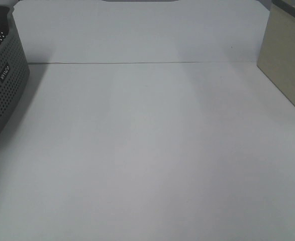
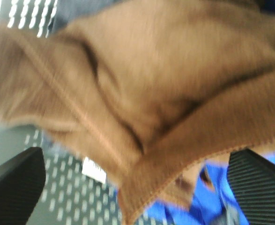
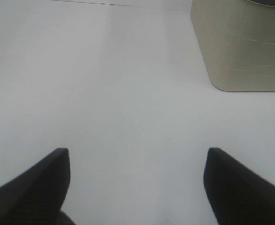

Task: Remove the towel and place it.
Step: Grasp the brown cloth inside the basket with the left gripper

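The left pincer (image 2: 138, 159) stands with its two black fingers (image 2: 15, 187) wide apart, and they are not closed on anything. The towel (image 2: 165, 79) is directly in front of this pincer. It is a brown plush cloth, crumpled in thick folds, and it fills nearly all the space ahead of the fingers. One stitched edge of it comes down between the two fingers. The picture is blurred, so we cannot tell if a finger touches the cloth. A small white label (image 2: 94, 169) shows at the edge of the towel, near one finger. Under the towel we see the grey perforated basket (image 2: 67, 199), and close to the other finger something blue (image 2: 198, 206) that we cannot identify.

The right pincer (image 3: 137, 152) has its fingers apart too and holds nothing. Below it and ahead of it is the bare white table (image 3: 104, 84). A beige box (image 3: 242, 44) stands on the table further ahead of this pincer, to one side, well apart from the fingers.
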